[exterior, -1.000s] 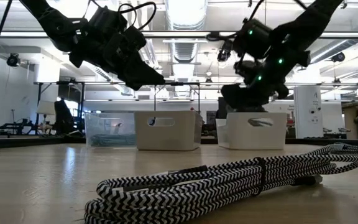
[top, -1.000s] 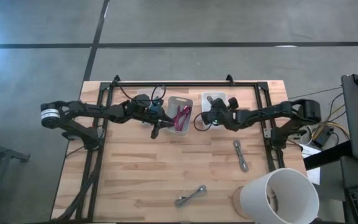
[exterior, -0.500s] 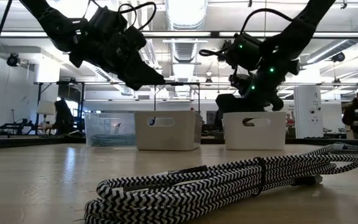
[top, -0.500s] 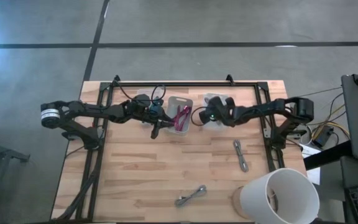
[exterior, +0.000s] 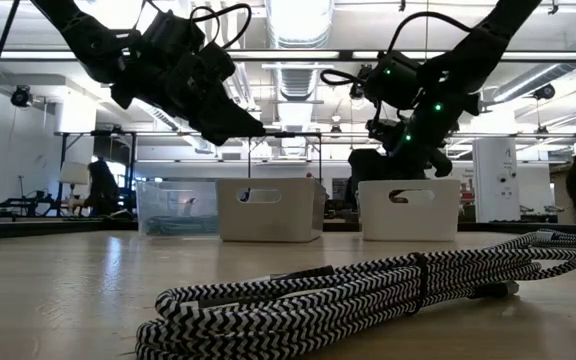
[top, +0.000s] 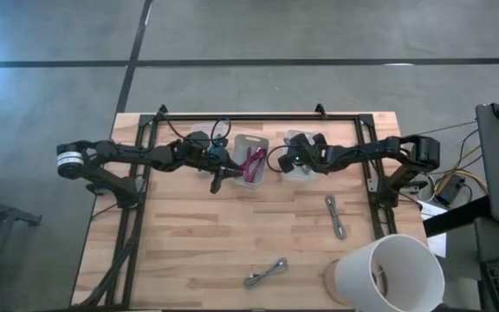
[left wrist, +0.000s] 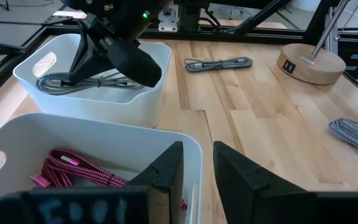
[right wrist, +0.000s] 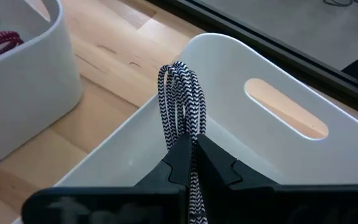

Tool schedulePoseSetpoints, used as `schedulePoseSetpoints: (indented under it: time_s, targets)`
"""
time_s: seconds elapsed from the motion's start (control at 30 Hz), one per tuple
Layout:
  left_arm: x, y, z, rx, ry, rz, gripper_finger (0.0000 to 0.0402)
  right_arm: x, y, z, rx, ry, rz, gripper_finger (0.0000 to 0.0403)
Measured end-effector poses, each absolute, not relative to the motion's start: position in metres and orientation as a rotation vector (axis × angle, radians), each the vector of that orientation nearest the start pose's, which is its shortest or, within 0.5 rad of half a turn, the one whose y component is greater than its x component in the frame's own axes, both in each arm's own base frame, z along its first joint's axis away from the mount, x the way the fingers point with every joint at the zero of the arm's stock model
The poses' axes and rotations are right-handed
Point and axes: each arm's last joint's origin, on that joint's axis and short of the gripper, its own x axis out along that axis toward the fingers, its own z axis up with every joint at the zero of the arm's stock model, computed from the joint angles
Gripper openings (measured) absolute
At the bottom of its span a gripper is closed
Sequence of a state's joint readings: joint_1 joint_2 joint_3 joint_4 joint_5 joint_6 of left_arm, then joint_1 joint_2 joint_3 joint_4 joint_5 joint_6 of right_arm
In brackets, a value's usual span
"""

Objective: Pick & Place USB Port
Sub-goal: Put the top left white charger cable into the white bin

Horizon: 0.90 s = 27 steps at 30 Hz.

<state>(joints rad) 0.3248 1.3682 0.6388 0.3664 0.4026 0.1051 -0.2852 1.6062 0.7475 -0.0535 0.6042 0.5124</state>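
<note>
Item: black-and-white braided USB cable [right wrist: 180,102], bundled in a loop. I have it pinched between the fingers of the right gripper [right wrist: 191,163], which are closed tight on the strands; the loop stands up past the fingertips. It sits inside the opening of the right-hand white bin [right wrist: 278,155], within its walls, so the bin's floor lies just below the cable. I judge the coming move turns on that: the cable's long axis runs along my fingers, pointing into the bin, and a short drop should place it.

Contents already there: none; the left wrist view shows only the held cable [left wrist: 82,81] in that same bin.

Adjacent: left-hand white bin [left wrist: 104,134], holding a magenta braided cable [left wrist: 73,171].

Left gripper [left wrist: 194,163]: poised at the near wall of the left-hand bin, fingers a little apart, nothing between them. It waits; the right arm is plainly the nearer one.

Still on the table: one braided cable [top: 335,216] right of centre, another [top: 266,273] near the front edge, beside a round wooden base [left wrist: 308,62] and a white lampshade [top: 388,277].
</note>
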Motion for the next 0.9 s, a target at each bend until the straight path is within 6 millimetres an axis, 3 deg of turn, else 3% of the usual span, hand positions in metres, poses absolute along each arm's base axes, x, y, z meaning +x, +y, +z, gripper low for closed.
schedulePoseSetpoints:
  time_s: [0.9]
  targets:
    - [0.2669,0.0779,0.2101,-0.025,0.335,-0.094,0.009,0.2752,-0.0987,0.1493,0.17,0.757,-0.97,0.0013]
